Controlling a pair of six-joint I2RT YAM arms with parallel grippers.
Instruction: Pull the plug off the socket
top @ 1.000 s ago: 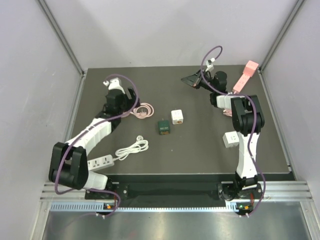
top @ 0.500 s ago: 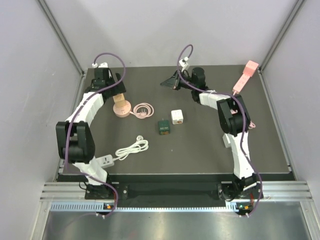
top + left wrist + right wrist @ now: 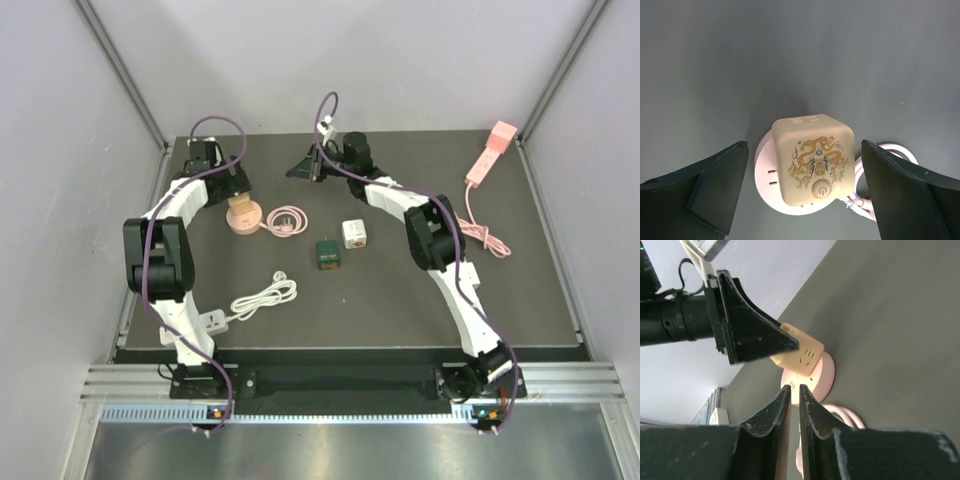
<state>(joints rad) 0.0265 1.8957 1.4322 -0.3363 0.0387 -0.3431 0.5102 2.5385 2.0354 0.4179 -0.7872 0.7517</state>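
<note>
The plug, a small tan cube with a gold dragon printed on one face (image 3: 812, 157), stands at the far left of the dark grey table top (image 3: 400, 310). It is seated upright on a round pale-pink socket base (image 3: 769, 175). It is about as tall as it is wide, so it has no real long side; its plug-in line runs straight up and down, square to the table. The dragon face, with a round power button at its lower end, is turned towards the left wrist camera, and slot openings show on the faces next to it. A pink cord coiled in a loop (image 3: 287, 220) lies just beside the base on its right.

The left gripper (image 3: 803, 145) hangs over the cube with its black fingers (image 3: 715, 185) spread wide, one on each side, with gaps showing and nothing gripped. The right gripper (image 3: 794, 388) points at the socket from the right, apart from it, with only a thin slit between its fingers and nothing in it.

Mid-table sit a dark green cube (image 3: 327, 253) and a white cube (image 3: 353, 234). A white power strip with a bundled cord (image 3: 262, 298) lies near the front left, and a pink power strip (image 3: 490, 150) at the far right.
</note>
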